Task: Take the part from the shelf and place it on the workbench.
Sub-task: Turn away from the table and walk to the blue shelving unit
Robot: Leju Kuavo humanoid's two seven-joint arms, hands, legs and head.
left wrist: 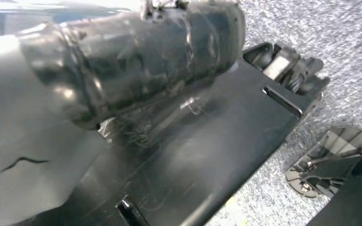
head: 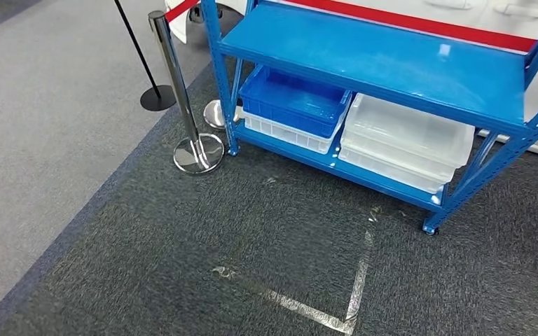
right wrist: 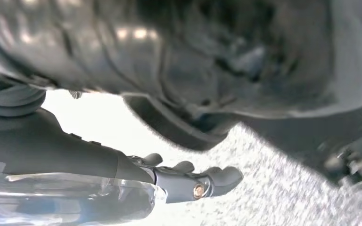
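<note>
A shiny metal post [head: 182, 98] stands on the grey carpet. Next comes the blue metal shelf [head: 385, 59], with a blue plastic bin [head: 291, 101] and a clear plastic bin [head: 410, 136] on its low board. The right hand [right wrist: 188, 181] hangs with fingers apart, holding nothing. I cannot tell where the part is, nor how the left hand is.

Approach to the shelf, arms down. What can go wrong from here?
1. The chrome stanchion stands close to the blue shelf's left post; the left arm may clip it when reaching.
2. The blue bin and clear bins sit under the top shelf board, so reaching in from above looks blocked.
3. No part is clearly visible in the bins; picking may fail.
</note>
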